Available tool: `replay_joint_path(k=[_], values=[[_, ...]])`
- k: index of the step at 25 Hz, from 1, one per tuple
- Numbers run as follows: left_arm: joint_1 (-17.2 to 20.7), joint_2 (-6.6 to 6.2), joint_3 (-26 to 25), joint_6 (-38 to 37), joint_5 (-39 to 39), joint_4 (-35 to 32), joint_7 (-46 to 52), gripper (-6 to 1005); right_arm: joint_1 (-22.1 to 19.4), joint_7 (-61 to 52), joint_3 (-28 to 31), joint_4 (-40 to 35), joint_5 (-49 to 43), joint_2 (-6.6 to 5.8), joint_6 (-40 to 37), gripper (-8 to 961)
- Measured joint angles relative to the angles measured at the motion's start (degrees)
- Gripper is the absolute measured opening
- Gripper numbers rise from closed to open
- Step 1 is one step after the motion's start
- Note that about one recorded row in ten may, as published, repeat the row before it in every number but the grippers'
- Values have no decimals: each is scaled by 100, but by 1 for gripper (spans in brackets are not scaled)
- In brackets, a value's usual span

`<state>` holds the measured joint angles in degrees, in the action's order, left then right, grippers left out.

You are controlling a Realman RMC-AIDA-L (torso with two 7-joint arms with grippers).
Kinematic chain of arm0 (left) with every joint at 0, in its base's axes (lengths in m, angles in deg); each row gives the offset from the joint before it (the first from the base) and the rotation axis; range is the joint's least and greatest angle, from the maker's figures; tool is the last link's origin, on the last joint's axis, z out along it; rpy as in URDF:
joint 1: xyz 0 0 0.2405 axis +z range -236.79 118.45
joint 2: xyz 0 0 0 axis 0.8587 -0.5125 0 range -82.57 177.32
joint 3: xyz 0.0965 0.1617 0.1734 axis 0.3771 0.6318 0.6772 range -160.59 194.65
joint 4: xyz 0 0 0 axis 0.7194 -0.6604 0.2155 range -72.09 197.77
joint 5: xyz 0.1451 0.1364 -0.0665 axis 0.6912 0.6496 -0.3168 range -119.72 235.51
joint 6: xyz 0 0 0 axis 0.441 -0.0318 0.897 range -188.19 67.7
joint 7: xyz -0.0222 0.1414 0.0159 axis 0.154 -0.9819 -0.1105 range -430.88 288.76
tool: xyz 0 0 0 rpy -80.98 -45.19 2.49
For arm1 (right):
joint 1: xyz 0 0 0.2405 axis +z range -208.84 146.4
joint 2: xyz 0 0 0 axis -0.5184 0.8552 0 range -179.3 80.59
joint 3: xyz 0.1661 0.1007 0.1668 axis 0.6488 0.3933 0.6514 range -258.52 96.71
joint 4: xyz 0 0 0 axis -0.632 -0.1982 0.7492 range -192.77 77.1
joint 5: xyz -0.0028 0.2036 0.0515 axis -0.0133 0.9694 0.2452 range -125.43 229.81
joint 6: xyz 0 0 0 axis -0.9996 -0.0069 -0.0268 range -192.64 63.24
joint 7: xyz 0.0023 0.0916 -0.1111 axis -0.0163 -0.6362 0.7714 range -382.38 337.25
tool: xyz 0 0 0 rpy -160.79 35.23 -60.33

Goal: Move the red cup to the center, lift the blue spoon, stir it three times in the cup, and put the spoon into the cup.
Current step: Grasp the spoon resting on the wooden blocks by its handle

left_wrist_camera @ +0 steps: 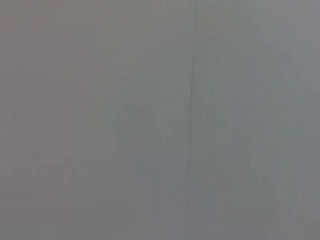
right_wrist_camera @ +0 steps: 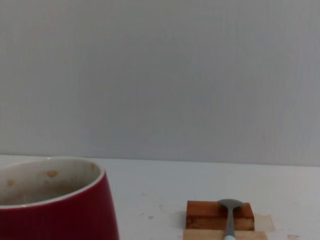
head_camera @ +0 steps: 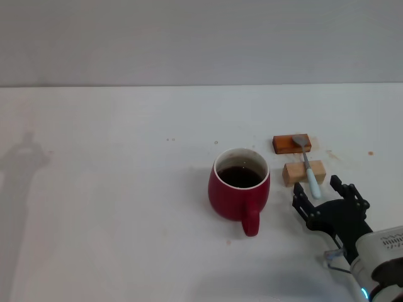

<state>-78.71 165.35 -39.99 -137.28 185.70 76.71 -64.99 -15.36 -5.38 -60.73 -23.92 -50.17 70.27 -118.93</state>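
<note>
Already the red cup [head_camera: 239,190] sits mid-table; the blue spoon [head_camera: 306,163] lies untouched across two wooden blocks [head_camera: 304,172] beside it. The right gripper [head_camera: 325,194], spread wide and empty, hovers near its handle.

1. The head view looks forward and down from above onto the white worktop [head_camera: 113,207], taking in the red cup [head_camera: 239,190], the blue spoon [head_camera: 307,165] lying across the orange-brown block [head_camera: 291,144] and the tan block [head_camera: 304,172], and the right gripper [head_camera: 329,197] at the lower right.
2. The right wrist view sits low and close, near worktop level, facing along the surface toward the grey wall [right_wrist_camera: 160,75].
3. Both views share the red cup [right_wrist_camera: 55,205], the blue spoon [right_wrist_camera: 229,215] and the two blocks.
4. The left wrist view faces only a plain grey surface [left_wrist_camera: 100,120].
</note>
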Motion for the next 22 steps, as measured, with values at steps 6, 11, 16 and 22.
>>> replay_joint_path(k=[6,11,16,22], values=[[17,6,16,-27,5,10,6,21,12,4,26,0,31,-6,47,747],[28,6,28,-31,8,10,6,22,26,7,-20,7,20,-10,48,745],[41,14,37,-38,8,10,5,22,57,33,-109,27,4,-17,19,744],[73,15,41,-96,7,10,4,23,45,82,-120,57,-3,-20,-54,742]])
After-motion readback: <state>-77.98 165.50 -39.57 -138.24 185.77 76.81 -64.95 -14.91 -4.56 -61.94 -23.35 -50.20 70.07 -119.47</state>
